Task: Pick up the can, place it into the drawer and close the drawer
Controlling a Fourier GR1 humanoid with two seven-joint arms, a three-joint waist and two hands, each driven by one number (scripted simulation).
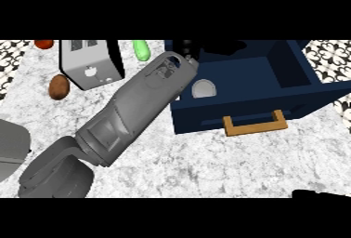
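The dark blue drawer stands open at the upper right, its wooden handle facing the counter's front. Inside it, near the left wall, sits the can, showing a pale grey top. My left forearm runs up from the lower left and crosses the drawer's left corner. My left hand is above the drawer's back left, past the can and apart from it; it is dark against the dark drawer. Only a black sliver of my right hand shows at the lower right edge.
A white and black toaster stands at the upper left, with a green vegetable to its right. A brown potato and a red item lie to its left. A grey rounded object sits at the left edge.
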